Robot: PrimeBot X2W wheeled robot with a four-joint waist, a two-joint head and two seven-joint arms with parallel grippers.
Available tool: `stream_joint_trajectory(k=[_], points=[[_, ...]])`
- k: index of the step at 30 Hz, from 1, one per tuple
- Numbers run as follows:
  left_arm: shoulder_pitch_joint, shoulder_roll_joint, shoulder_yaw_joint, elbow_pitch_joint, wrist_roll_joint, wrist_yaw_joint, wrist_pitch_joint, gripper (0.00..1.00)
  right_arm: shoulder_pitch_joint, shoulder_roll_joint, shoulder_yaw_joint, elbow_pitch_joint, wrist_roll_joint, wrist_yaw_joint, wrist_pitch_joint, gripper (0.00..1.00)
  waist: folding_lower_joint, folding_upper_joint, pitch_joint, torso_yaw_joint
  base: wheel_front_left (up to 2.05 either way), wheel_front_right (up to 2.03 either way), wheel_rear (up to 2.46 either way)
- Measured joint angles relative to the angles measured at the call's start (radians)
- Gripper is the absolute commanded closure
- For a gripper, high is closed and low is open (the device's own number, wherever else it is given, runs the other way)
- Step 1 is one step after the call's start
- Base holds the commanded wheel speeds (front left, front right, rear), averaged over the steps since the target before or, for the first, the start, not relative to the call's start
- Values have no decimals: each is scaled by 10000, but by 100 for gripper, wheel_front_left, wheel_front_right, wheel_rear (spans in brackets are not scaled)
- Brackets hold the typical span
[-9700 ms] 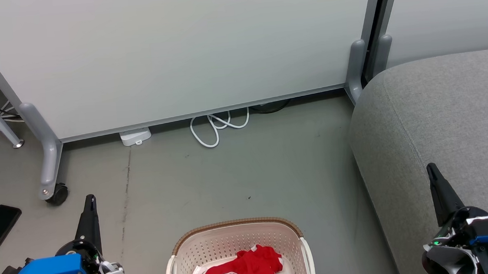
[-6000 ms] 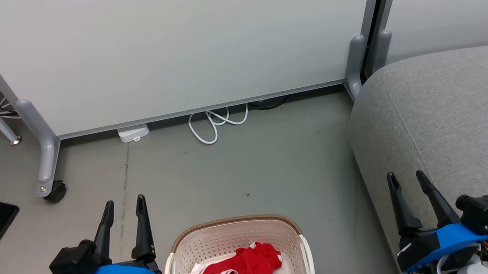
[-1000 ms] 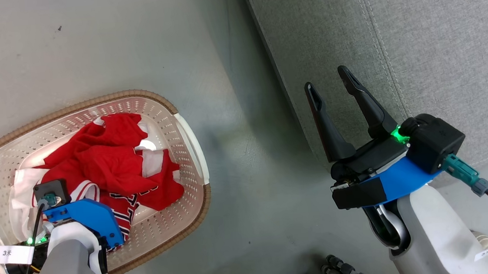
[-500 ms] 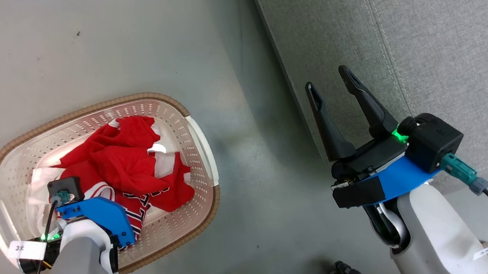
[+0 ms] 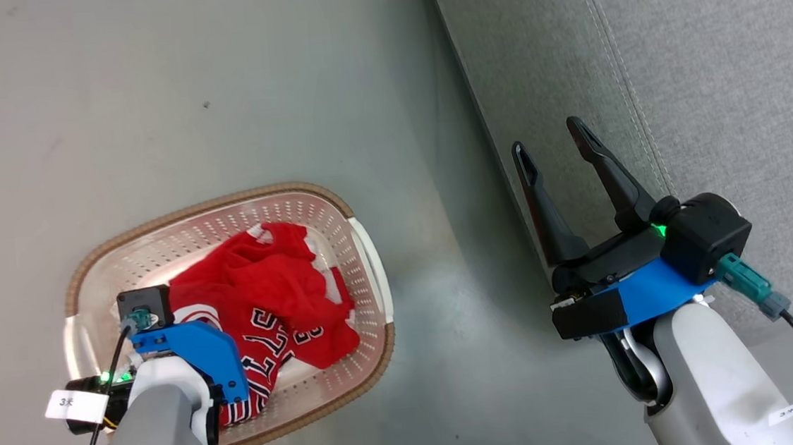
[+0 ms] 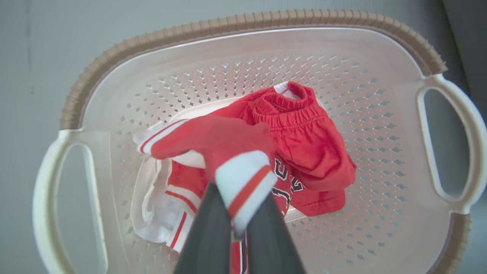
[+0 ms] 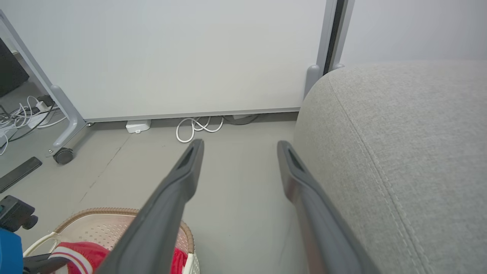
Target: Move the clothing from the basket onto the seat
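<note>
Clothing (image 5: 271,296) is seen heaped in the basket (image 5: 211,205), lower left of head view. One white-trimmed fold is pinched by the left gripper (image 6: 236,213), fingers closed on it. Right gripper (image 5: 547,136) is held spread and empty, centre right, beside the seat (image 5: 708,49). Grey floor (image 5: 435,262) is noted between basket and seat.

On the left tool (image 6: 240,213), the fingertips are buried under the clothing's (image 6: 304,144) white striped trim, and folds hide most of its lettering. The basket (image 7: 99,210) is cut by the right wrist view's bottom edge. The seat (image 5: 708,49) runs off the head view's top and right.
</note>
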Motion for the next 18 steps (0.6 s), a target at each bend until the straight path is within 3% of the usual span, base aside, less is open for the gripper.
stream_joint_trajectory(k=[18], points=[[493, -453, -746, -468, -190, -849, -792, 100, 1076, 2, -458, 821, -610, 0, 2, 0, -2, 0, -2671, 1260, 0, 0, 0]])
